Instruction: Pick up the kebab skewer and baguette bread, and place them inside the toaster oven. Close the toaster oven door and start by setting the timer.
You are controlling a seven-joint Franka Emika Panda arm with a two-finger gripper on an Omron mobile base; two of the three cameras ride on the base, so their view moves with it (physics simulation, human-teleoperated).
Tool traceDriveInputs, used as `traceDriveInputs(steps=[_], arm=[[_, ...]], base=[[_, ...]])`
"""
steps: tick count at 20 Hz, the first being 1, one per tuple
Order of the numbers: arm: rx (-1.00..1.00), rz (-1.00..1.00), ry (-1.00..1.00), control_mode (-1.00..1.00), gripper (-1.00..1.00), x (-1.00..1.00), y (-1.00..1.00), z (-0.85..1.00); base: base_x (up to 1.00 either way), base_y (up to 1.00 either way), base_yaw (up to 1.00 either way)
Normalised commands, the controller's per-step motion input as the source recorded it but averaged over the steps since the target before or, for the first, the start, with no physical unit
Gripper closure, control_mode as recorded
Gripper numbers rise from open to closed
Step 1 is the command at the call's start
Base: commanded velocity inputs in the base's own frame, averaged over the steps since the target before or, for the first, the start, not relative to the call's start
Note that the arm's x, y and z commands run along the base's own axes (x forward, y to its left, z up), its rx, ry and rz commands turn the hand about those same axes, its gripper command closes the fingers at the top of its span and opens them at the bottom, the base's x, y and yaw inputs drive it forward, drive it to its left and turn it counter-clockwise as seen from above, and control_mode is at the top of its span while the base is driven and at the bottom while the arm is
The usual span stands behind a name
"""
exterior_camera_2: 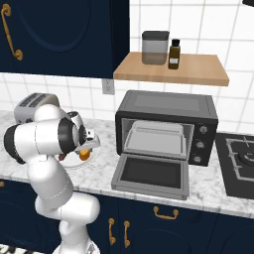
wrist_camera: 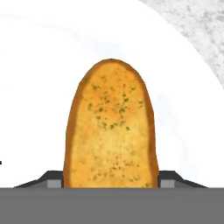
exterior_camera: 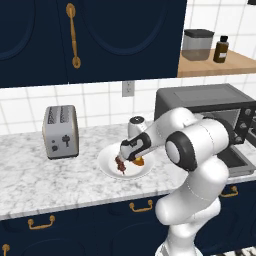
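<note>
Two rear views, one close-up

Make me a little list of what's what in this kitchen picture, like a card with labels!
gripper: down over the plate, fingers either side of the baguette bread
baguette bread: on the white plate
kebab skewer: on the same plate, beside the bread
toaster oven: on the counter, nothing inside but its tray
toaster oven door: dropped open
silver toaster: left of the plate
</note>
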Motion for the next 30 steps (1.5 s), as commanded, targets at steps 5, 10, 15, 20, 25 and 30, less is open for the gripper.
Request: traceDriveInputs(steps=[5,10,15,20,25,30], arm=[[0.00,0.00,0.00,-1.00,1.00,-0.26,-0.02,-0.07],[0.00,0.00,-0.01,-1.00,1.00,-0.64,-0.09,0.88],[0.01,0.00,0.00,-1.00,1.00,-0.88,-0.41,1.00],[0.04,0.01,-0.02,-1.00,1.00,-0.90,-0.64,0.97],[0.04,0.01,-0.02,-1.00,1.00,-0.67,-0.80,0.70],[0.00,0.00,-0.05,-1.00,1.00,-0.27,-0.89,0.31]], base=[[0.00,0.00,0.00],[0.00,0.00,0.00],[0.00,0.00,0.00],[0.00,0.00,0.00],[0.00,0.00,0.00],[0.00,0.00,0.00]])
